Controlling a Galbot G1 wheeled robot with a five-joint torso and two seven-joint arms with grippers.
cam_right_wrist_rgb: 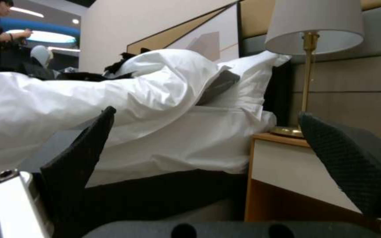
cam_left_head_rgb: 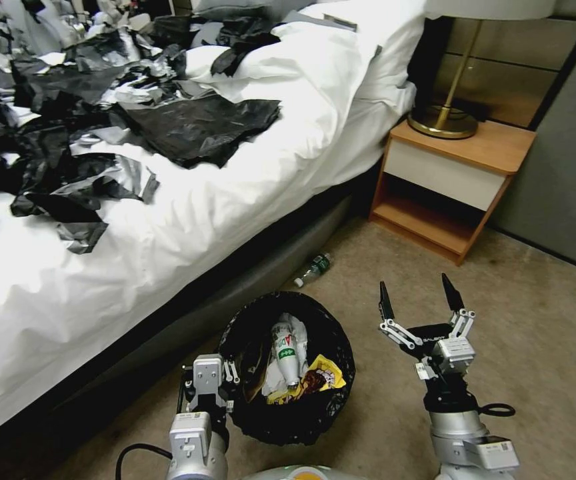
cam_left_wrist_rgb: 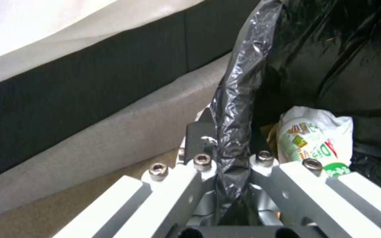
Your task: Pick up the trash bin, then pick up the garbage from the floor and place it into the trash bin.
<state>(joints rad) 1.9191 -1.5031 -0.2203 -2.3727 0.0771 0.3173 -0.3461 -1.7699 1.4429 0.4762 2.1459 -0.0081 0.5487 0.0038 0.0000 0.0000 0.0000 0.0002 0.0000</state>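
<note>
Left tool [cam_left_head_rgb: 229, 381] pinches the trash bin [cam_left_head_rgb: 288, 373] rim, holding it off the floor [cam_left_head_rgb: 535, 320] by the bed [cam_left_head_rgb: 168, 220]; right tool [cam_left_head_rgb: 421, 303] hangs spread; a bottle [cam_left_head_rgb: 313, 269] remains out, and the slick liner could slip.

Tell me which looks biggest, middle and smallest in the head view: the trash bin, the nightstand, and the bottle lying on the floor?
1. The nightstand looks biggest, though it stands farther from the camera.
2. The trash bin, held at its rim by the left gripper, looks only slightly smaller.
3. The bottle on the floor is clearly smallest.
</note>
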